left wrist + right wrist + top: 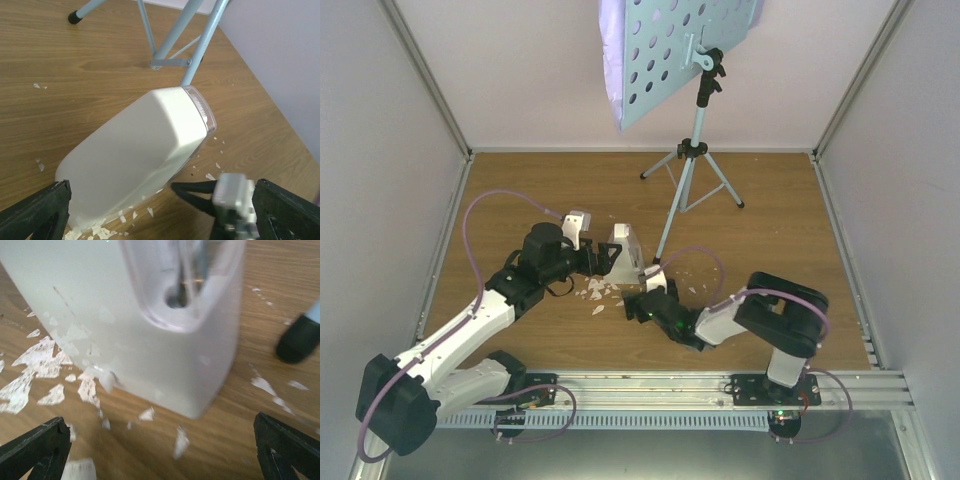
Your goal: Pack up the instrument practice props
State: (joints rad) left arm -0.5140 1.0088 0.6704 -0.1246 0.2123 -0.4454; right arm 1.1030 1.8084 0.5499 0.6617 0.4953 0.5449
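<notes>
The white metronome (621, 256) stands on the wooden table among white crumbs. My left gripper (599, 262) is open at its left side; in the left wrist view the metronome (135, 160) fills the middle, its base reaching down beside the left finger (35, 212). My right gripper (642, 296) is open just in front of it, with the metronome (150, 315) close ahead of both fingers and nothing between them. The light-blue music stand (670, 50) rises at the back on thin tripod legs (692, 170). Lilac sheet-music pages (612, 70) lie against its desk.
White crumbs (37, 365) are scattered around the metronome's base. A black-tipped stand foot (299, 337) sits just right of the metronome. In the left wrist view the right gripper's black fingers (197, 194) point at the metronome. Pale walls (380, 150) enclose the table on three sides.
</notes>
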